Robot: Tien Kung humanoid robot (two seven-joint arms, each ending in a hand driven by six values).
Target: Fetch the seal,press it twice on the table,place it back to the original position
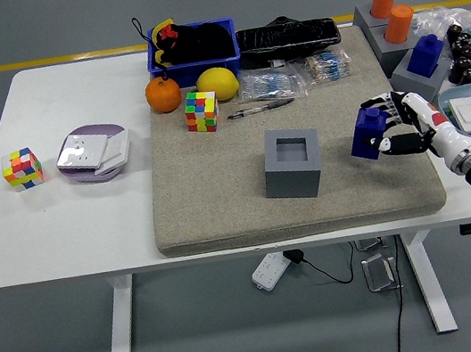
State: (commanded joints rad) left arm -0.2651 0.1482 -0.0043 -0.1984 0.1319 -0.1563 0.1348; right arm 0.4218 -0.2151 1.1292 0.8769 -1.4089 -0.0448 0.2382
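Observation:
The blue seal (367,132) is in my right hand (387,125), whose fingers are curled round it. It is down at the beige mat (214,207), near the mat's right edge; I cannot tell if its base touches. The grey holder block (292,163) stands empty in the middle of the mat, its square socket open, about a hand's width left of the seal. My right forearm (457,148) comes in from the lower right. The left arm is out of sight.
On the mat's far side lie a Rubik's cube (201,111), an orange (162,95), a lemon (217,83), a pen (259,109) and a blue bin (192,46). More seals on grey blocks (420,64) stand at right. Another cube (22,168) and a purple dish (93,153) sit left.

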